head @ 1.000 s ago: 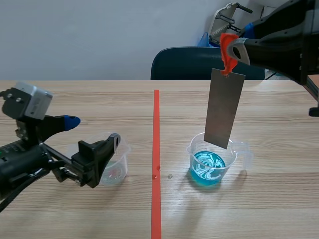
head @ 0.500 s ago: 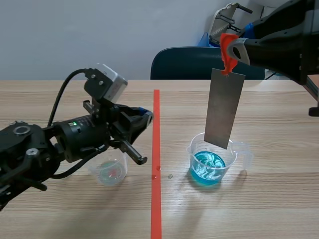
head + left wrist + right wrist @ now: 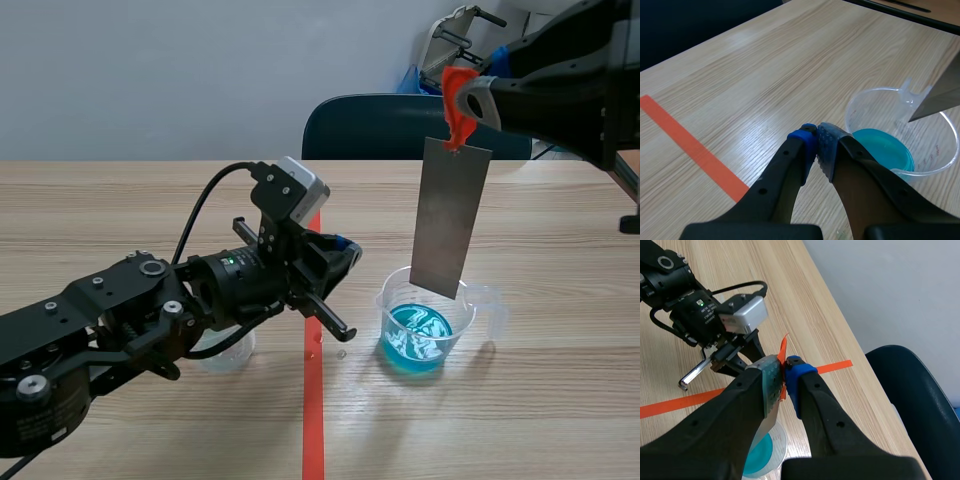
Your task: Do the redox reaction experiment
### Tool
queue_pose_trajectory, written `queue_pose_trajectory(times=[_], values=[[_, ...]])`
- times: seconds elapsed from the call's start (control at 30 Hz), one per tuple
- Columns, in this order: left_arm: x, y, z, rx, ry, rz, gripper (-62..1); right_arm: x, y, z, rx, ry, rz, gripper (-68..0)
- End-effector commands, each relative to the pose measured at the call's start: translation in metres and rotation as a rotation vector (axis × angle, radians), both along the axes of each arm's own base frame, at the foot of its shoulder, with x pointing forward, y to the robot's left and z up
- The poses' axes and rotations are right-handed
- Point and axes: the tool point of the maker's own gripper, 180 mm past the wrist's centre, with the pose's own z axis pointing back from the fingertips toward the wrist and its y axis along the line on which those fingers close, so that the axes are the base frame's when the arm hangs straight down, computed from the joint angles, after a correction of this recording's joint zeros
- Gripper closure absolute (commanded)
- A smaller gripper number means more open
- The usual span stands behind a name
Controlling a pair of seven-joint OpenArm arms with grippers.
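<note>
A clear beaker of blue liquid stands right of the tape line. A grey metal sheet hangs upright over it, its lower edge at the beaker's rim. My right gripper is shut on the sheet's orange tag, seen between its fingertips. My left gripper is shut on nothing just left of the beaker. In the left wrist view its pads meet short of the beaker, with the blue liquid and the sheet's corner ahead.
A small clear beaker, nearly empty, stands left of the orange tape line, half hidden by my left arm. A few drops lie on the wood near the tape. A dark chair stands behind the table.
My left gripper moved away from the small beaker, shut, and swung right across the tape line toward the blue beaker. The right arm and the sheet have not moved.
</note>
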Motion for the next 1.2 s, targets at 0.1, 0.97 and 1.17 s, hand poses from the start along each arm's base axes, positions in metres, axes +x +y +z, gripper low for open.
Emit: queue_pose_trajectory(times=[0.1, 0.97, 1.17], values=[[-0.004, -0.016, 0.013, -0.044, -0.028, -0.036, -1.9, 0.001, -0.001, 0.009, -0.001, -0.028, 0.009, -0.8], [-0.015, -0.029, 0.010, -0.039, -0.021, -0.079, -1.9, 0.001, -0.001, 0.009, -0.001, -0.028, 0.009, -0.8], [-0.014, -0.027, 0.010, -0.046, -0.017, -0.073, -1.9, 0.001, -0.001, 0.009, -0.001, -0.028, 0.009, -0.8]])
